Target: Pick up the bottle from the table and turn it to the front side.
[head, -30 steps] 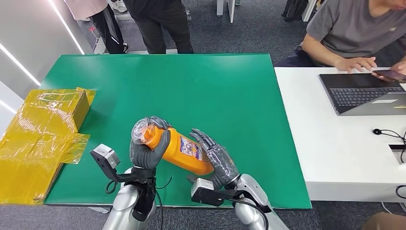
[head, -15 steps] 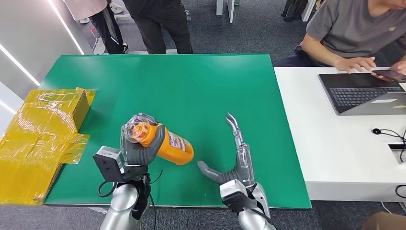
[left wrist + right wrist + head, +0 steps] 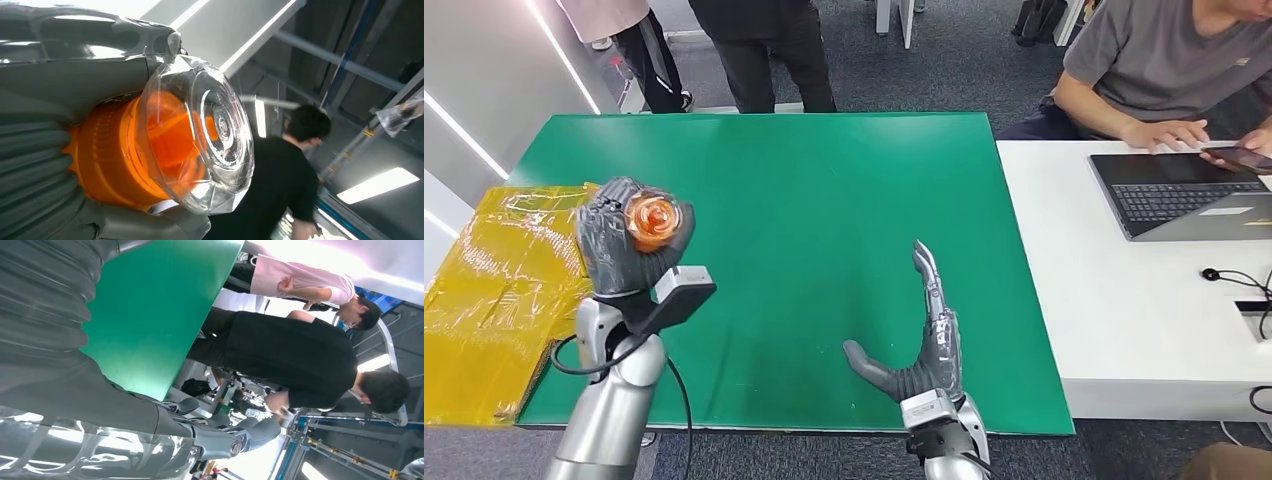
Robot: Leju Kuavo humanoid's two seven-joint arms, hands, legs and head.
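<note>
Left hand grips the orange plastic bottle with a clear faceted cap, lifted off the green rectangular table and held over its left end, cap end pointing up toward the head camera so the body is mostly hidden by the grey fingers. In the left wrist view the bottle sits tight against the hand, clear cap sticking out past the fingers, orange neck visible through it; label side cannot be told. Right hand is released, holding nothing, fingers straight and spread, thumb out to the side, hovering above the table's near edge, well apart from the bottle. Right wrist view shows the right hand with fingers extended past the table. Yellow crinkled plastic-wrapped cardboard lies on the table's left end, near the left hand. A white desk touches the table's right side, carrying an open dark laptop; a seated person in a grey t-shirt is at it. Two standing people are past the table's far edge.
</note>
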